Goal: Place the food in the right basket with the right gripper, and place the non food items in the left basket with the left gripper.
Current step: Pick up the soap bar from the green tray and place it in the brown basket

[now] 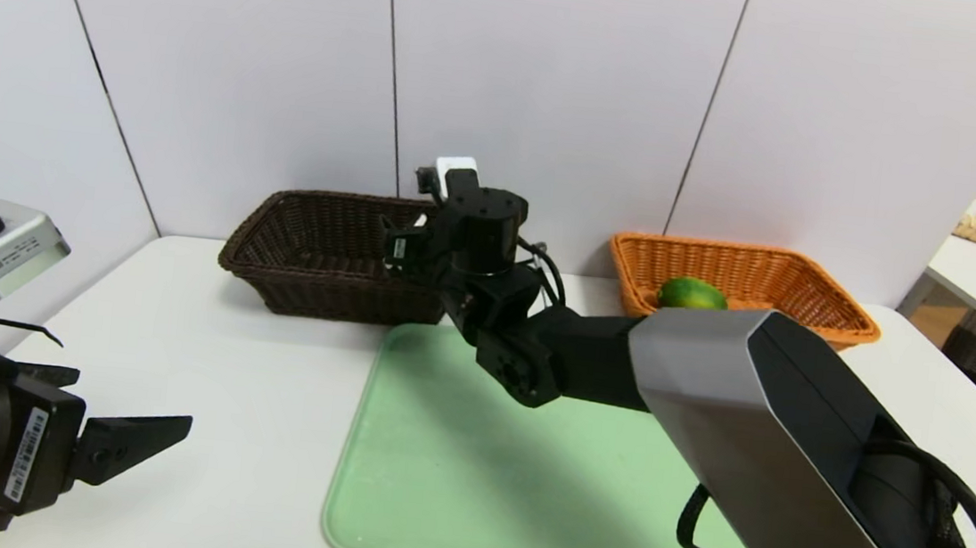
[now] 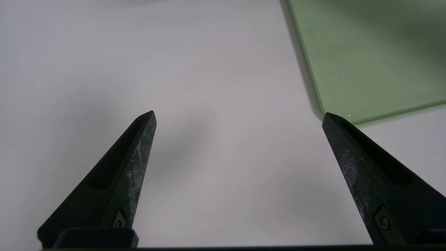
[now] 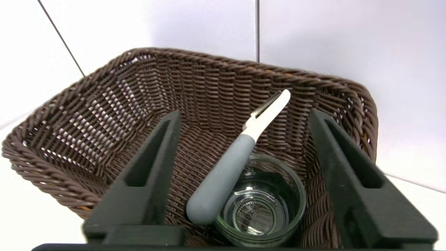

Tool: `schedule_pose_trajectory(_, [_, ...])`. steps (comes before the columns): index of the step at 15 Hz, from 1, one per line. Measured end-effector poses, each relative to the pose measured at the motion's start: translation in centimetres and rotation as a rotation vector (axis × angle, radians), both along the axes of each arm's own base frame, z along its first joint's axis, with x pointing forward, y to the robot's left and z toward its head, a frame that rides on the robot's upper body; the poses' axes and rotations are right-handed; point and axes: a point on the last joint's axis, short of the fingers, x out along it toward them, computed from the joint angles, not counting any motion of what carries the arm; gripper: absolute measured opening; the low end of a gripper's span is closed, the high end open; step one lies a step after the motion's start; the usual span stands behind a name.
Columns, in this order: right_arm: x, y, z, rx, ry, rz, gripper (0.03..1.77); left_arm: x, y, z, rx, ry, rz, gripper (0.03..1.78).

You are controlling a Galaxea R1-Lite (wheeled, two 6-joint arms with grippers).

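Right gripper point(image 3: 244, 139) over dark brown basket point(image 3: 104, 104), jaws apart, gripping nothing; looks like release pose. Peeler point(image 3: 237, 153) leans loose on glass cup point(image 3: 261, 205) inside. Left gripper point(image 2: 240, 146) wide, empty, low over table point(image 2: 209, 69) beside green mat point(image 2: 366, 52), apparently idle. Green fruit point(image 1: 692, 294) sits in orange basket point(image 1: 808, 296).

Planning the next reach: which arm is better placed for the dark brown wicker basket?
Right: the right gripper is open at the dark brown wicker basket; the left gripper hangs back over white table.

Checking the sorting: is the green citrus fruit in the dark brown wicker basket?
No, the green citrus fruit lies in the orange-tan wicker basket.
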Motion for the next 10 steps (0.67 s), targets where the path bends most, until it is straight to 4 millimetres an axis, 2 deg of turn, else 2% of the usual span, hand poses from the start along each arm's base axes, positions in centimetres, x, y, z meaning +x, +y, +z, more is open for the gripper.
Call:
schedule_pose_trajectory(4, [-0.8, -0.7, 3.3, 0.039, -0.039, -0.005, 1.48, 0.1, 0.0, 0.1, 0.0, -0.002, 0.0, 1.69])
schedule_pose_trajectory(10, [-3.7, -3.5, 11.5, 0.101, -0.114, -0.009, 1.6, 0.3, -0.2, 0.1, -0.002, -0.001, -0.001, 1.69])
